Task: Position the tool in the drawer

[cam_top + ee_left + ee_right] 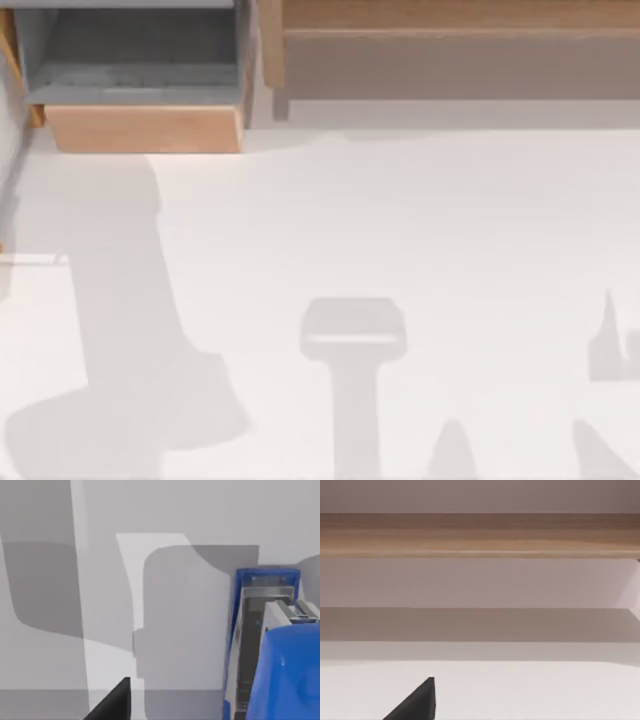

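The tool, a bright blue stapler [280, 670] with a grey metal channel, looms close in the left wrist view above the white table. A dark part of my left gripper [114, 704] shows beside it with a gap between them; whether the stapler is held cannot be told. The drawer [140, 128] stands pulled out at the table's far left, its grey inside bare behind the tan front panel. A dark part of my right gripper [415, 702] shows over the table, facing the long shelf.
A long brown wooden shelf [450, 40] [480, 535] runs along the table's far edge to the right of the drawer. Arm shadows fall across the white table [400, 220] at the near left, middle and right.
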Controlling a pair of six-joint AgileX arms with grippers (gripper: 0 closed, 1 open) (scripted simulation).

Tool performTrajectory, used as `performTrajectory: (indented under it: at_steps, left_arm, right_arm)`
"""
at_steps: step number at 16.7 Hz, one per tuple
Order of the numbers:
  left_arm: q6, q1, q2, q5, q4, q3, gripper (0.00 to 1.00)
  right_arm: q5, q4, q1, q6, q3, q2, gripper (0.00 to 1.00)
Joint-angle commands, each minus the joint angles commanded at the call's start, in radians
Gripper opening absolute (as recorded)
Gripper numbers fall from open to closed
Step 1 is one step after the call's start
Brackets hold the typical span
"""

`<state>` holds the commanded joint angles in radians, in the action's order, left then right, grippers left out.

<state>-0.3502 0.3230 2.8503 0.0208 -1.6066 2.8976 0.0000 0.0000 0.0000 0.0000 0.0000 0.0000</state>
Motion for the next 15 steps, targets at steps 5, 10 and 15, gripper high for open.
performTrajectory:
  at_steps: [5,10,15]
  left_arm:
    - [0.0,-0.003,0.0,0.0,0.0,0.0,1.0]
    - [0.033,0.005,-0.04,0.011,0.041,-0.072,1.0]
    - [0.145,0.023,-0.174,0.064,0.205,-0.296,1.0]
  right_arm:
    - [0.0,0.0,0.0,0.0,0.0,0.0,1.0]
    - [0.0,0.0,0.0,0.0,0.0,0.0,1.0]
    - [0.0,0.0,0.0,0.0,0.0,0.0,1.0]
